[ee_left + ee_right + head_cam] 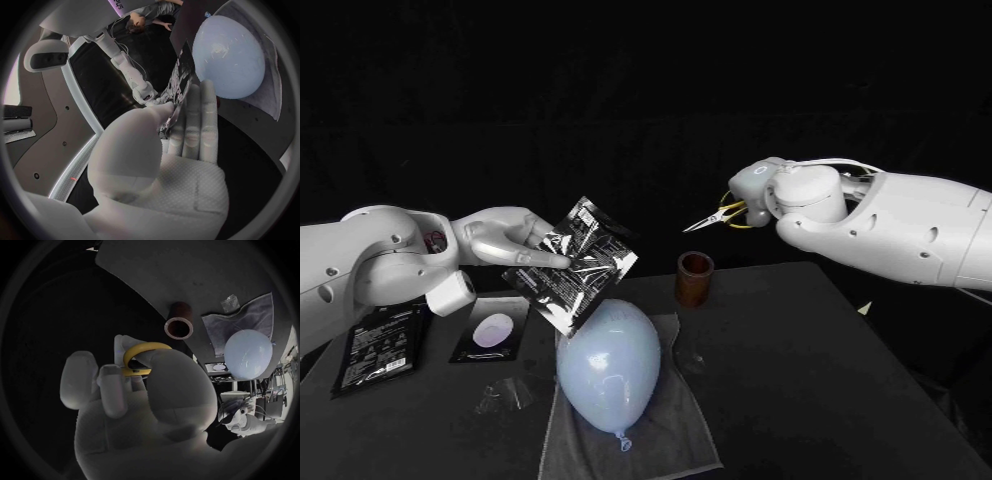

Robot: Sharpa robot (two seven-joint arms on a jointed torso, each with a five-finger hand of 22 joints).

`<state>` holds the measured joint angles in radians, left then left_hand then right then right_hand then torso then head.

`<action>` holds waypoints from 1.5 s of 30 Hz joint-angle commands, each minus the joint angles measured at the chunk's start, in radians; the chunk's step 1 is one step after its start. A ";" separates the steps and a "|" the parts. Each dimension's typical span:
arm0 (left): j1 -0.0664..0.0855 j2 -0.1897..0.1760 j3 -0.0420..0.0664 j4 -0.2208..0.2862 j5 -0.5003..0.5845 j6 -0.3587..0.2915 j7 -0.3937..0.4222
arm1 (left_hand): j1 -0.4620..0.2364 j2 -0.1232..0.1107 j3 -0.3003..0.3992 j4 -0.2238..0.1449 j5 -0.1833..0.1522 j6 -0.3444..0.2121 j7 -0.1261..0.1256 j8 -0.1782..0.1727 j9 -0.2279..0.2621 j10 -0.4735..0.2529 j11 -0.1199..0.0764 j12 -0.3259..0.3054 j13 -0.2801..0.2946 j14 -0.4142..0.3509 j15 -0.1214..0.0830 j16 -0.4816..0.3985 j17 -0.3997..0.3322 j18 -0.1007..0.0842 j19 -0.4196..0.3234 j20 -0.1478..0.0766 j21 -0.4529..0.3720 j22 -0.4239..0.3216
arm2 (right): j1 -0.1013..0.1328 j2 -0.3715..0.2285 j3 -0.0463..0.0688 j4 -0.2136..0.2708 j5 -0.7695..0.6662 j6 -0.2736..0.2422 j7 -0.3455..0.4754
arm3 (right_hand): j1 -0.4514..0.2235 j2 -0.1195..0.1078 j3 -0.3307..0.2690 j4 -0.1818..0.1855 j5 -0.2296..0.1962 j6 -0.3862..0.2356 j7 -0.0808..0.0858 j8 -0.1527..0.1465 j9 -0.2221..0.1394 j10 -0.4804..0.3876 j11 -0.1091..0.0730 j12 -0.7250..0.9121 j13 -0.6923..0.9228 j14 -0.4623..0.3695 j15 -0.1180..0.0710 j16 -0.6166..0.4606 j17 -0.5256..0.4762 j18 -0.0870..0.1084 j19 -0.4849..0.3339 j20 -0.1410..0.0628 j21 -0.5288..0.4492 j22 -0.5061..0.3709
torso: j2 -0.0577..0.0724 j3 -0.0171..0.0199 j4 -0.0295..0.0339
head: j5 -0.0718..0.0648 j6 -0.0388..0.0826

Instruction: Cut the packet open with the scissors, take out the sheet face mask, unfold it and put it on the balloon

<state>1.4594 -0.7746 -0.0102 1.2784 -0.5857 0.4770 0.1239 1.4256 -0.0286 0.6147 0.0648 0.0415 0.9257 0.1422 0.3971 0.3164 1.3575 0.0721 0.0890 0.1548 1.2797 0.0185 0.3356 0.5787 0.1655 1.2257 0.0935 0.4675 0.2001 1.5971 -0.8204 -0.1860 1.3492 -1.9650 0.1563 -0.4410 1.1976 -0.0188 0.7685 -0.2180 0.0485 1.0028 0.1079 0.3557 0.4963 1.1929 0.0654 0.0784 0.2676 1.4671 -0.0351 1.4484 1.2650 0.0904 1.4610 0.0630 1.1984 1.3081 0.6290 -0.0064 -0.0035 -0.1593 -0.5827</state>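
Note:
My left hand holds a black and white mask packet up in the air, above the pale blue balloon. In the left wrist view the packet is pinched between thumb and fingers of that hand, edge-on, with the balloon beyond. My right hand is raised at the right and grips yellow-handled scissors, blades pointing toward the packet with a gap between them. The yellow handle loop sits around the fingers of the right hand.
The balloon lies on a grey cloth on the black table. A brown cylindrical holder stands behind it. At the left lie a black packet and a small black card with a white oval. A crumpled clear scrap lies near the cloth.

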 commanded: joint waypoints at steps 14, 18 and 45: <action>0.001 -0.002 0.001 0.012 0.017 0.001 0.014 | 0.002 0.005 0.001 -0.001 0.007 0.007 0.003 0.001 0.182 0.005 -0.002 -0.005 0.002 0.000 -0.009 0.003 0.003 0.012 -0.005 -0.002 0.007 0.003 | -0.011 0.069 -0.015 -0.028 -0.295 0.117 -0.038 | -0.017 -0.068 0.032 -0.004 0.000 -0.045 -0.019 -0.022 -0.004 0.171 -0.045 -0.018 0.003 0.033 -0.014 -0.043 -0.076 0.003 -0.026 -0.010 -0.115 0.024 | 0.000 0.0005 0.0000 | -0.006 0.000; 0.001 -0.002 0.001 0.014 0.017 0.002 0.012 | 0.002 0.005 0.001 -0.001 0.007 0.007 0.003 0.001 0.182 0.005 -0.002 -0.005 0.002 0.000 -0.009 0.003 0.003 0.012 -0.005 -0.002 0.007 0.003 | -0.017 0.079 -0.020 -0.036 -0.311 0.127 -0.039 | -0.011 -0.077 0.033 -0.010 0.000 -0.069 -0.023 -0.047 -0.014 0.100 -0.044 -0.018 -0.007 0.027 -0.020 -0.063 -0.108 0.012 -0.043 -0.017 -0.176 -0.005 | 0.000 0.0009 -0.0006 | -0.006 -0.001; 0.001 -0.007 0.001 0.018 0.016 0.008 0.004 | 0.002 0.005 0.001 -0.001 0.007 0.007 0.003 0.001 0.182 0.005 -0.002 -0.005 0.002 0.000 -0.009 0.003 0.003 0.012 -0.005 -0.002 0.007 0.003 | -0.054 0.111 -0.042 -0.071 -0.333 0.209 -0.044 | 0.003 -0.093 0.031 -0.032 0.000 -0.117 -0.035 -0.091 -0.023 -0.053 -0.048 0.000 -0.085 -0.028 -0.012 -0.172 -0.277 0.057 -0.147 -0.020 -0.476 -0.138 | 0.000 0.0006 -0.0011 | -0.009 -0.009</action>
<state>1.4593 -0.7818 -0.0105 1.2943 -0.5794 0.4778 0.1213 1.4261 -0.0299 0.6147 0.0648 0.0416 0.9249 0.1451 0.3946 0.3165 1.3575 0.0721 0.0890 0.1553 1.2798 0.0146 0.3356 0.5807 0.1655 1.2257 0.0937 0.4715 0.2022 1.5425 -0.7111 -0.2281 1.2796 -2.2669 0.3207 -0.4705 1.1962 -0.1067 0.8004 -0.2444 0.0486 0.8872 0.0736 0.2694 0.4718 1.1448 0.0215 0.0764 0.1828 1.4462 -0.0486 1.2800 0.9892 0.1318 1.3189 0.0429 0.7241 1.1704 0.6290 -0.0059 -0.0039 -0.1683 -0.5914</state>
